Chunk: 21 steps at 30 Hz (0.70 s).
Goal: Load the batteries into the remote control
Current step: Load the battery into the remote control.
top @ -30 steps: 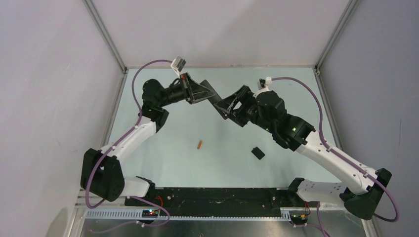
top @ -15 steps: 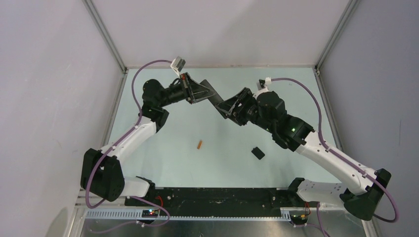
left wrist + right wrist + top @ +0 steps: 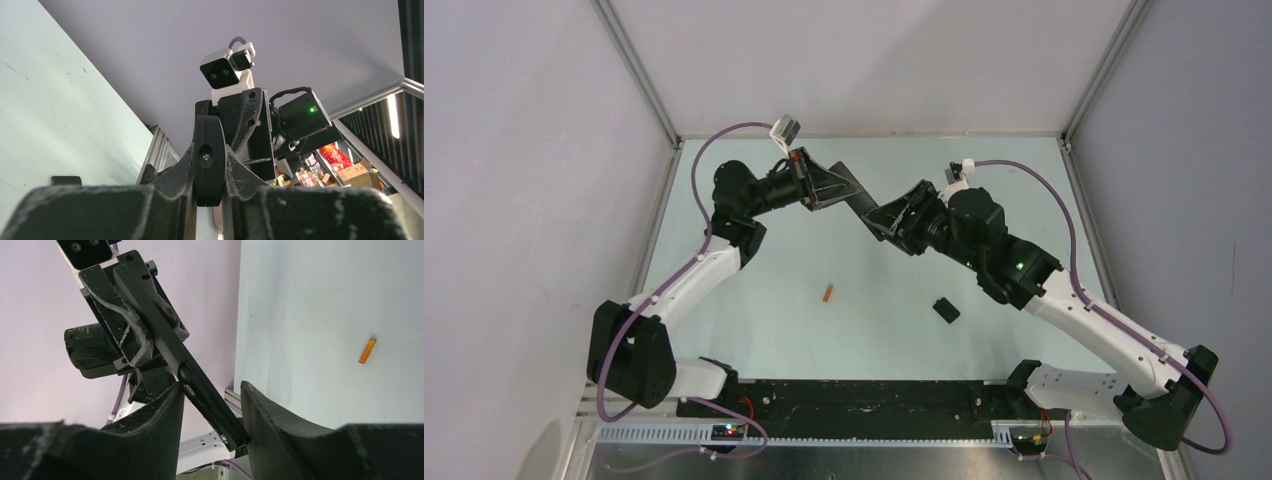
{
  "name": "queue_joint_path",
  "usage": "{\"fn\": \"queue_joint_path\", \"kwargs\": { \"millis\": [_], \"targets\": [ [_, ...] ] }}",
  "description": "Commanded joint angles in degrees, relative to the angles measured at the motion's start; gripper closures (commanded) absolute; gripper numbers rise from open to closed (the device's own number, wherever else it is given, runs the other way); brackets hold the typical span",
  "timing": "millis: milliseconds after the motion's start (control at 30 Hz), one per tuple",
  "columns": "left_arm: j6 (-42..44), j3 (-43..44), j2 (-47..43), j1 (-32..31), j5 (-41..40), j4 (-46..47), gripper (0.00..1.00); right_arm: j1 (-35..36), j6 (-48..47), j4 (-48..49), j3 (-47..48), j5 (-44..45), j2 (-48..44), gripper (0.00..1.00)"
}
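Observation:
My left gripper (image 3: 849, 196) is shut on the slim black remote control (image 3: 865, 207) and holds it in the air over the back of the table. In the left wrist view the remote (image 3: 209, 150) sits edge-on between the jaws (image 3: 210, 156). My right gripper (image 3: 882, 218) meets it from the right, its jaws closing on the remote's free end (image 3: 200, 382). The orange battery (image 3: 828, 293) lies on the table and also shows in the right wrist view (image 3: 367, 350).
A small black squarish cover piece (image 3: 945, 310) lies on the table right of centre, also in the left wrist view (image 3: 66, 180). Pale walls with metal frame posts (image 3: 646, 90) enclose the table on three sides. The arm bases and a black rail (image 3: 854, 400) line the near edge.
The right gripper has closed partway. The left arm, the orange battery and the cover piece have not moved.

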Motion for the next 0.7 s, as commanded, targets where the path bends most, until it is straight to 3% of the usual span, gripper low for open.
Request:
{"fn": "queue_joint_path", "kwargs": {
  "millis": [0,467,667],
  "targets": [
    [-0.78,1.49,-1.94,0.49,-1.41,2.43,1.00,-0.41,0.47,0.20,-1.10,-1.29,-0.95,0.52],
    [-3.02,2.97,-1.34,1.08,-1.13,2.48,1.00,-0.75,0.59,3.81,-6.30,-4.53,-2.86,0.53],
    [-3.98,3.01,-1.40,1.10,-0.90,2.45,1.00,-0.73,0.92,4.70,-7.64,-4.61,-3.52,0.46]
  ]
}}
